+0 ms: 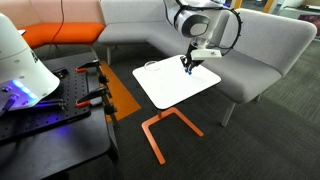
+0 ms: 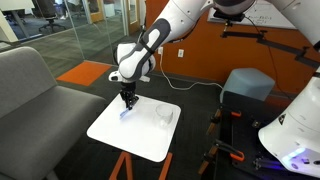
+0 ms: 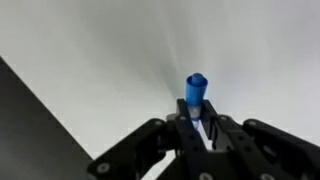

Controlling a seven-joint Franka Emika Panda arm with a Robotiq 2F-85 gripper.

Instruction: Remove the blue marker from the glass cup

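In the wrist view my gripper (image 3: 197,120) is shut on the blue marker (image 3: 196,88), whose blue end sticks out past the fingertips over the white tabletop. In both exterior views the gripper (image 1: 188,66) (image 2: 126,101) hangs low over the white square table (image 1: 170,92) (image 2: 135,140), and a bit of the blue marker (image 2: 124,111) shows below the fingers. The glass cup (image 2: 165,114) is a faint clear shape on the table, apart from the gripper. It does not show in the wrist view.
A grey sofa (image 1: 250,45) (image 2: 35,95) wraps round the table. The table stands on an orange frame (image 1: 165,130). A black bench with clamps (image 1: 60,100) and white equipment (image 2: 295,130) sit close to the table's edge.
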